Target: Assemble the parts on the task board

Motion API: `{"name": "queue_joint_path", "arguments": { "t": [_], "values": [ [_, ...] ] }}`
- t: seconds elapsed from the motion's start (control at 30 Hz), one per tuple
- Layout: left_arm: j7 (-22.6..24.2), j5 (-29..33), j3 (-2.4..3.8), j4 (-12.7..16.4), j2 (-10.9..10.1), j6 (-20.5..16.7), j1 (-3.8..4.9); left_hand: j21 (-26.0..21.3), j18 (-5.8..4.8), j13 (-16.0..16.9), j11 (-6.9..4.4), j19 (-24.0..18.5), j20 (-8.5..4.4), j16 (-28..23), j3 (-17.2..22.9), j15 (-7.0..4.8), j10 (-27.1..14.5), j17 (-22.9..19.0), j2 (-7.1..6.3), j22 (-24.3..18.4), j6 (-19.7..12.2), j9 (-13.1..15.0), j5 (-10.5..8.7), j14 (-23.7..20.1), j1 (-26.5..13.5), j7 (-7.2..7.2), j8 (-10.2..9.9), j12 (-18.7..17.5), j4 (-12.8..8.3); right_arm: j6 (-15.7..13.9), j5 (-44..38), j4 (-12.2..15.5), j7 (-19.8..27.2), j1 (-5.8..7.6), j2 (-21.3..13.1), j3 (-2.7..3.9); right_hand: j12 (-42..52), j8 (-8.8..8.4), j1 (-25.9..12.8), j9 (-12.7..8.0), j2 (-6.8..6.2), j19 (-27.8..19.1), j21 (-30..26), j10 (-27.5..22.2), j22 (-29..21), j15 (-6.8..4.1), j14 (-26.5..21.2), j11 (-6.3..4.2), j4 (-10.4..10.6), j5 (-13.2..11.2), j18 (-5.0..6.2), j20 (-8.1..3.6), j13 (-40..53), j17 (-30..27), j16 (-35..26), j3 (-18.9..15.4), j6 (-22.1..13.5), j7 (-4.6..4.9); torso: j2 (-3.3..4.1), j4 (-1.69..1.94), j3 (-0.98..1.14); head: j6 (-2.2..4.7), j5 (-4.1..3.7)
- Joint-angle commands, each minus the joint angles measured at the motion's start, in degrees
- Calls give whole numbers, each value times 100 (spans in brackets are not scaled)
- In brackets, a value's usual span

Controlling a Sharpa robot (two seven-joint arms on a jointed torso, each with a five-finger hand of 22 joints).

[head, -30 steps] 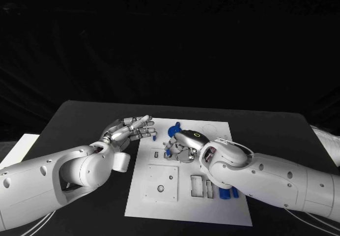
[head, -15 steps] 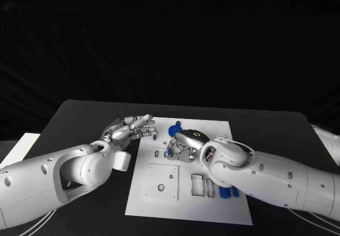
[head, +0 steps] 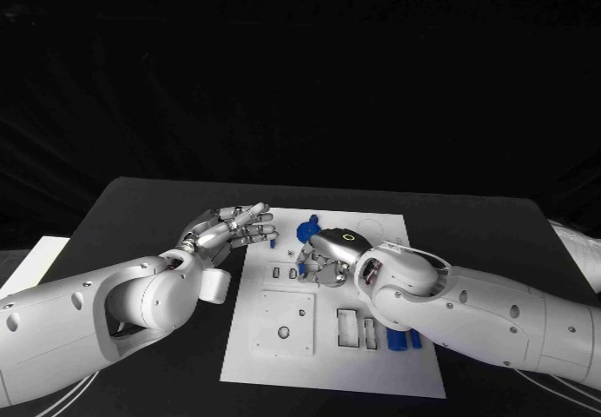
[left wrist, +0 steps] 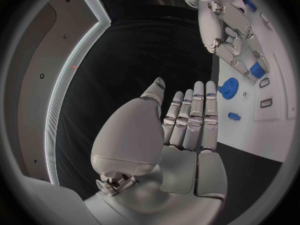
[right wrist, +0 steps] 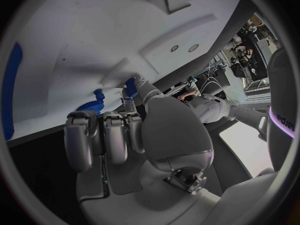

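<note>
Right hand [head: 328,257] is curled down over task board [head: 376,365], contents unclear; blue gear [head: 308,230] beside; left hand [head: 233,228] flat, fingers extended, nothing held.

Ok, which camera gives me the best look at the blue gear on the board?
The left wrist view: the blue gear lies unobstructed on the white board. In the head view it sits half behind the right hand; the right wrist view catches just its toothed edge.

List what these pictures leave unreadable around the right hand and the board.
- Head view: the right hand covers the board beneath it, so whether it holds a part is hidden.
- Head view: the right arm partly hides the blue parts beside it.
- Right wrist view: the blue piece at the fingertips is too small to identify.
</note>
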Motion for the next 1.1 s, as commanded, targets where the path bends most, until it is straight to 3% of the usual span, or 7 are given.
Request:
{"name": "queue_joint_path", "arguments": {
  "t": [0.03,0.57,0.9,1.1],
  "values": [
    [60,4,4,14,14,127,3,-39,23,-5,0,-7,44,-10,-2,30,-24,6,47,-5,-10,-4,-2,-18,-6,70,-35,-31,-45,372,-128,-39,-174,-34,-4,-30,-29,40,-43,-5,25,275,-25,472,797,-25,585,-34,23,9,-50,-29,1351,1405,0,-15,198,-131,-2,-3,-4,-5,0],
    [56,4,4,24,5,118,3,-39,23,-5,0,-7,44,-10,-2,30,-24,6,47,-5,-10,-4,-2,-18,-6,70,-35,-31,-45,675,-176,-56,-319,-33,22,-31,-192,-109,-323,-68,-261,232,-75,390,703,41,565,53,137,44,-31,20,1259,1320,-41,-156,-15,-26,-4,-1,-2,-14,12],
    [39,4,4,26,-1,109,3,-43,23,-5,2,-7,45,-16,-1,31,-26,7,48,-7,-11,-4,-3,-17,-8,72,-37,-32,-52,632,-204,-66,-340,-33,27,-31,-315,-161,-348,-95,-330,218,-92,326,672,70,559,87,168,54,-25,47,1189,1294,-54,-171,-107,13,-3,-1,-1,-19,4],
    [35,4,4,24,0,109,3,-43,23,-5,2,-7,45,-16,-1,31,-26,7,48,-7,-11,-4,-3,-17,-8,72,-37,-32,-52,588,-208,-73,-344,-33,30,-31,-565,-194,-419,-145,-452,198,-116,195,628,114,553,137,250,33,-15,88,1043,1268,-68,-230,-269,67,-1,-3,0,-23,1]
  ]
}}
